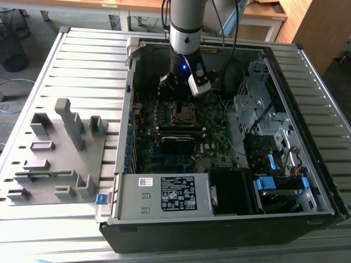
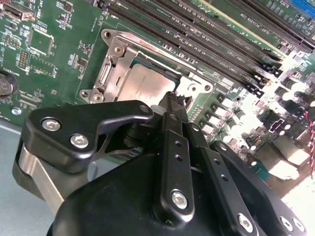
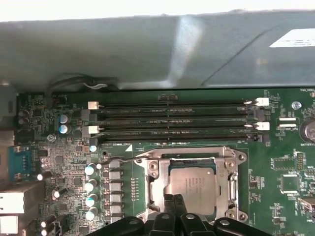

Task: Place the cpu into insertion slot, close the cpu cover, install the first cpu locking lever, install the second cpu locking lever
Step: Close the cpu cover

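Reaching down into the open case [image 1: 125,137], the arm [image 1: 185,22] hangs its gripper [image 2: 172,98] low over the board [image 3: 280,162], toward the far side of the case in the exterior view. Its fingers [image 2: 167,137] are pressed together with nothing between them, and their tips sit over the edge of the cpu [image 3: 193,188]; whether they touch it cannot be told. The cpu lies flat in the slot [image 3: 192,163], its dull silver top facing up. The cover [image 3: 156,184] lies down around it, and the chip's top shows through its window. Long memory slots [image 3: 172,120] run just beside the socket, on the side away from the gripper. On the exterior view's left, apart from the case, a grey jig [image 1: 60,148] stands on the slatted table [image 1: 82,60].
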`<state>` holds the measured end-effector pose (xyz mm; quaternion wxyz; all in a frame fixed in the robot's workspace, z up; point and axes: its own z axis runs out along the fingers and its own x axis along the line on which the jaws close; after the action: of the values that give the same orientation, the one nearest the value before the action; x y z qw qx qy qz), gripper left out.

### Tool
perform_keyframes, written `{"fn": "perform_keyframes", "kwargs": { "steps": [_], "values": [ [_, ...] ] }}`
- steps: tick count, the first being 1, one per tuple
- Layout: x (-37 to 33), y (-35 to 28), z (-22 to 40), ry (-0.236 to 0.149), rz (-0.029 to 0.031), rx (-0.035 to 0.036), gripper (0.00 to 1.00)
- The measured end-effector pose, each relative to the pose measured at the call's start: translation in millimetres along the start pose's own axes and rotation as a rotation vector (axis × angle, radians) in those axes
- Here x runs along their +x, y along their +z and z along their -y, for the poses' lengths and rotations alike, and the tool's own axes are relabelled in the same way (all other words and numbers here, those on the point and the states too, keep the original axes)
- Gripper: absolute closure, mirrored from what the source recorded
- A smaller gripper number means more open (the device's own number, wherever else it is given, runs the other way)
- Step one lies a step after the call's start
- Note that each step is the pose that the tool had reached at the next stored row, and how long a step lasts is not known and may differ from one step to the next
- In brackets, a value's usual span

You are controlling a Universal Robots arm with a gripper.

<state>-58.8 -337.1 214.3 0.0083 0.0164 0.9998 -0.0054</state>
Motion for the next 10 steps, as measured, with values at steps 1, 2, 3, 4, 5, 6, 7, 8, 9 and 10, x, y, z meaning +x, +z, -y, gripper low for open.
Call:
{"fn": "perform_keyframes", "kwargs": {
  "steps": [1,2,3,4,5,6,7,8,9,10],
  "values": [
    [0.7,1.2,0.0,-0.005,0.0000,0.0000,0.90],
    [1.4,2.9,0.0,-0.010,0.0001,-0.0002,0.90],
    [2.5,4.7,0.0,-0.013,0.0002,-0.0002,0.90],
    [4.1,6.4,-0.1,-0.016,0.0002,-0.0003,0.90],
    [5.8,7.5,-0.2,-0.017,0.0002,-0.0003,0.90],
    [7.0,8.3,-0.2,-0.018,0.0002,-0.0002,0.90],
    [8.0,8.9,-0.3,-0.019,0.0002,-0.0003,0.90],
    [8.6,9.2,-0.4,-0.019,0.0001,-0.0002,0.90],
    [8.8,9.2,-0.5,-0.019,0.0000,0.0000,0.90],
    [8.9,9.5,-0.6,-0.020,0.0002,-0.0002,0.90]
  ]
}}
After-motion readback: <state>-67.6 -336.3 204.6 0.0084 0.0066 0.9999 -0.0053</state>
